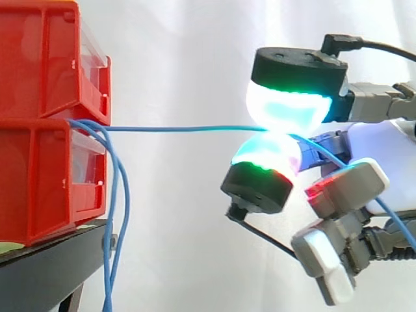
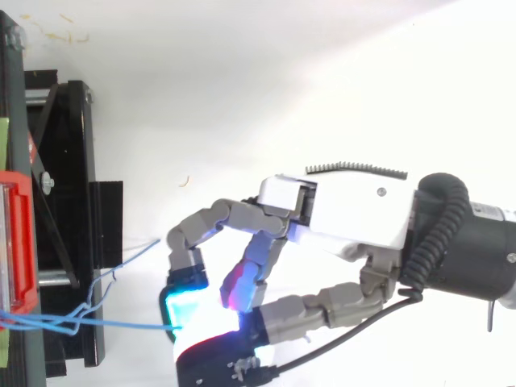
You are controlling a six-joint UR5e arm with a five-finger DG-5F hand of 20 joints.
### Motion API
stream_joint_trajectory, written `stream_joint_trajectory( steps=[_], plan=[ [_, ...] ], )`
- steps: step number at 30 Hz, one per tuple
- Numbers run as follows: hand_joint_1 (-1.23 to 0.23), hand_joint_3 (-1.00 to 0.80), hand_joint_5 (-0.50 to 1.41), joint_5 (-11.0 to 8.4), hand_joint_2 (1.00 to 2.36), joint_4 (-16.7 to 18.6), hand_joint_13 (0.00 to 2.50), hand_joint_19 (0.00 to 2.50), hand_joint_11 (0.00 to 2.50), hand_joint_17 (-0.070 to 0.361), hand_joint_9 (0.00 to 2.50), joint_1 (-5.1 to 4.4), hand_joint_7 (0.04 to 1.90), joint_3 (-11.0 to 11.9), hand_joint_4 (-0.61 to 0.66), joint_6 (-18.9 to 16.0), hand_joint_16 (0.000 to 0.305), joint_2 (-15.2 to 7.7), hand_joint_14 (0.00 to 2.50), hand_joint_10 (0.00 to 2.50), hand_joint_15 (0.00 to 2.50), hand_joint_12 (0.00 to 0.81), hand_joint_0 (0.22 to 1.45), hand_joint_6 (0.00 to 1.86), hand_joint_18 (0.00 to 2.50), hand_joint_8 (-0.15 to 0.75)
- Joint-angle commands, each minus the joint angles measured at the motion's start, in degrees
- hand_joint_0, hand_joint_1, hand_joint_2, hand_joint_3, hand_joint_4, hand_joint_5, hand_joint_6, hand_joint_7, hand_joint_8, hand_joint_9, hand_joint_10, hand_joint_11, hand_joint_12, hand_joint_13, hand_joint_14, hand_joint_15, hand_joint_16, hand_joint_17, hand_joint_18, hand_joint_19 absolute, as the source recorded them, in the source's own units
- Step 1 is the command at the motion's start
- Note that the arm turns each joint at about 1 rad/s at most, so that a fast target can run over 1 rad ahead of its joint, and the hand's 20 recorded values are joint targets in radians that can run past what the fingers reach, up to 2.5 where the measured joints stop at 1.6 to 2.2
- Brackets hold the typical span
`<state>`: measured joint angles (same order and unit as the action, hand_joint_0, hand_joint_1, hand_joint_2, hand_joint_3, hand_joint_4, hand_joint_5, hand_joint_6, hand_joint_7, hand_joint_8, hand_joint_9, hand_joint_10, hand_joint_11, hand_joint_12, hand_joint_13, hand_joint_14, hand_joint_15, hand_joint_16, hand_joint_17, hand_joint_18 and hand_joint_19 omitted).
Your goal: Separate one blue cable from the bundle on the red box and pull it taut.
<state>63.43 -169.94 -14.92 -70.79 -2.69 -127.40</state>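
White curtain (image 1: 182, 65) behind, red bins (image 1: 45, 130) stacked on a black stand (image 1: 39, 260). One blue cable (image 1: 175, 129) runs from the bins' front edge, at the seam between the two, almost straight across to the hand (image 1: 383, 149), which pinches it between two glowing pads (image 1: 286, 107). The rest of the bundle (image 1: 120, 214) droops past the stand's edge. The cable looks thin, light, floppy and probably slick, so a firm pinch well out from the bins seems right.
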Motion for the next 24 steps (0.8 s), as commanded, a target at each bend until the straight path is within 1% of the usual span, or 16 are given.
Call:
stream_joint_trajectory(
  steps=[1, 3, 6, 7, 8, 10, 16, 24],
  plan=[
    [-0.83, 0.05, -0.06, -0.33, 1.29, -5.1, 1.15, 0.40, 0.97, 0.127, 1.41, 0.07, 1.35, -0.1, -0.12, -0.1, 0.056, 0.7, 0.02, 0.02, 0.60, 0.486, 0.53, 0.88, 1.06, 0.382],
    [-0.83, 0.05, -0.06, -0.07, 1.29, -7.4, 1.15, 0.40, 0.96, 0.128, 1.41, 0.24, 1.35, 0.0, -0.11, -0.2, 0.057, 0.7, 0.02, 0.02, 0.60, 0.482, 0.53, 0.88, 1.06, 0.386],
    [-0.83, 0.04, -0.06, -0.07, 1.30, -8.9, 1.15, 0.40, 0.96, 0.127, 1.41, 0.24, 1.34, 0.0, -0.10, 0.1, 0.057, 0.7, 0.02, 0.02, 0.59, 0.485, 0.53, 0.88, 1.06, 0.384],
    [-0.83, 0.04, -0.06, -0.07, 1.30, -8.9, 1.15, 0.40, 0.96, 0.128, 1.41, 0.33, 1.35, -0.1, -0.10, 0.1, 0.057, 0.6, 0.02, 0.02, 0.60, 0.484, 0.53, 0.88, 1.06, 0.389],
    [-0.82, 0.04, -0.06, 0.02, 1.30, -8.7, 1.15, 0.40, 0.96, 0.128, 1.41, 0.07, 1.34, -0.1, -0.09, 0.2, 0.057, 0.6, 0.02, 0.02, 0.60, 0.483, 0.53, 0.88, 1.06, 0.391],
    [-0.82, 0.04, -0.06, 0.02, 1.30, -8.5, 1.15, 0.40, 0.96, 0.128, 1.41, -0.02, 1.36, -0.1, -0.09, 0.4, 0.057, 0.6, 0.02, 0.02, 0.59, 0.485, 0.52, 0.88, 1.06, 0.390],
    [-0.82, 0.04, -0.05, 0.02, 1.31, -7.3, 1.15, 0.39, 0.96, 0.129, 1.41, 0.07, 1.35, -0.1, -0.09, 1.0, 0.057, 0.6, 0.02, 0.02, 0.60, 0.489, 0.52, 0.88, 1.06, 0.397],
    [-0.82, 0.03, -0.05, 0.02, 1.32, -7.2, 1.15, 0.40, 0.96, 0.129, 1.42, 0.07, 1.35, -0.1, -0.08, 1.0, 0.057, 0.6, 0.02, 0.01, 0.60, 0.485, 0.52, 0.88, 1.06, 0.400]
  ],
)
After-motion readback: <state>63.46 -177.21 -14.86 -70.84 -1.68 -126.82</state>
